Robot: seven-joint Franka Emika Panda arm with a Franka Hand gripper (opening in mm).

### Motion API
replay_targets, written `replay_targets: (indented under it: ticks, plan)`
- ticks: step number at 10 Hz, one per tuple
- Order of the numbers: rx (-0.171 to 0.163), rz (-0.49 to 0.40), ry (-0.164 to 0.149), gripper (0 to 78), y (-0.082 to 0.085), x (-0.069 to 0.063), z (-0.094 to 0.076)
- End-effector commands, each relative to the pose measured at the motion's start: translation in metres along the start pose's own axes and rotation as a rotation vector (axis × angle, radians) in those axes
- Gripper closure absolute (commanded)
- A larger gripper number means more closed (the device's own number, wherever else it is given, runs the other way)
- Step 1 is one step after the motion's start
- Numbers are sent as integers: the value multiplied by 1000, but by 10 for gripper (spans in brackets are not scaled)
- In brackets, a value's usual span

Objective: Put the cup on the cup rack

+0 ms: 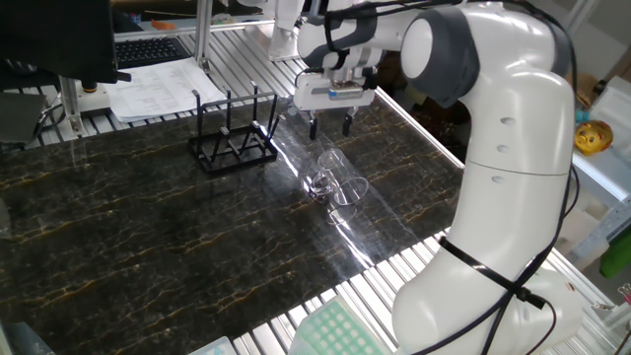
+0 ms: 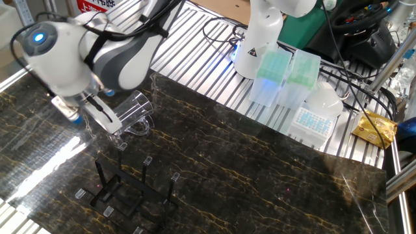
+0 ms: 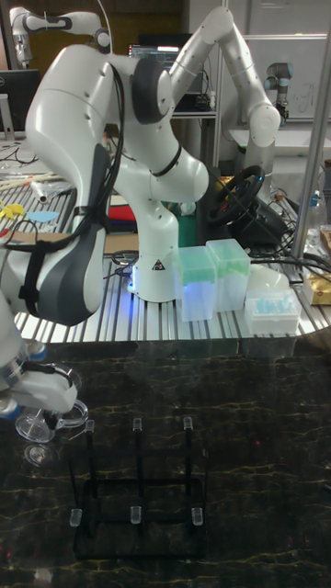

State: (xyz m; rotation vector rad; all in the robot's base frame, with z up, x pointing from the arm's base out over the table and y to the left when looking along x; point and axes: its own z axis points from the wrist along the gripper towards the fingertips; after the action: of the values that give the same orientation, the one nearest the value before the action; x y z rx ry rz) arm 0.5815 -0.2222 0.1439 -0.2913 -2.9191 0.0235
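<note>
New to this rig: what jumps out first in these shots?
The big white arm dominates, its gripper hanging open above a clear glass cup lying on its side on the dark marble table. Left of the cup stands a black wire cup rack with bare upright pegs.
</note>
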Motion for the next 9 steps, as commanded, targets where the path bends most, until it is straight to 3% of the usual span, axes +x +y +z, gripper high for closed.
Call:
replay_targets:
  ticks: [1,2,5,6,9]
  plan:
    - [-9,28,-34,1,-1,3,2]
    - [-12,38,-24,1,-1,3,2]
    - [-17,42,46,1,-1,3,2]
    - [-17,44,50,1,-1,3,2]
    - [-57,53,55,1,-1,3,2]
